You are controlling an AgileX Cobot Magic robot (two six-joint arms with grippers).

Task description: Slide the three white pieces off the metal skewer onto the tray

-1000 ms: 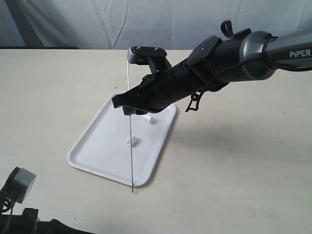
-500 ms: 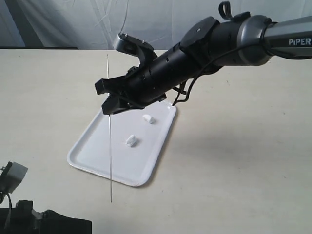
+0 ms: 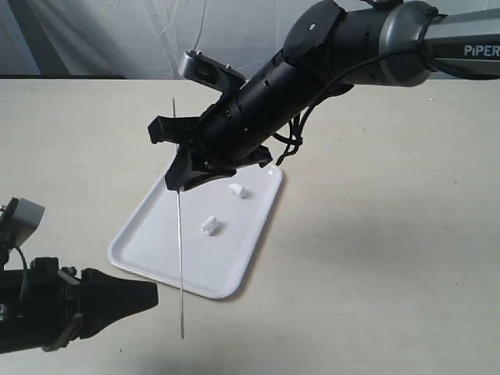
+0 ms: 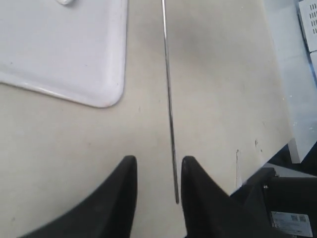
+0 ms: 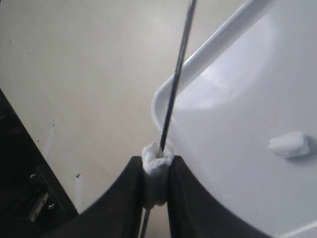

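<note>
Two white pieces [image 3: 237, 190] lie apart on the tray [image 3: 152, 238] at centre frame. The third piece [image 5: 158, 153] sits threaded on the metal skewer [image 3: 180, 258], pinched between the jaws of the right gripper [image 5: 156, 166] by the tray's upper-left edge. The skewer hangs near upright, its lower tip off the tray and close to the left gripper [image 4: 158, 161], whose jaws are parted and hold nothing. The chunk looks light, soft and crumbly, best squeezed gently by its sides. The rod appears stiff, thin and slick, best steadied near its free lower end. A plain beige table [image 3: 375, 258] carries the glossy tray, and pale cloth [image 3: 117, 39] drapes the top of the frame.
</note>
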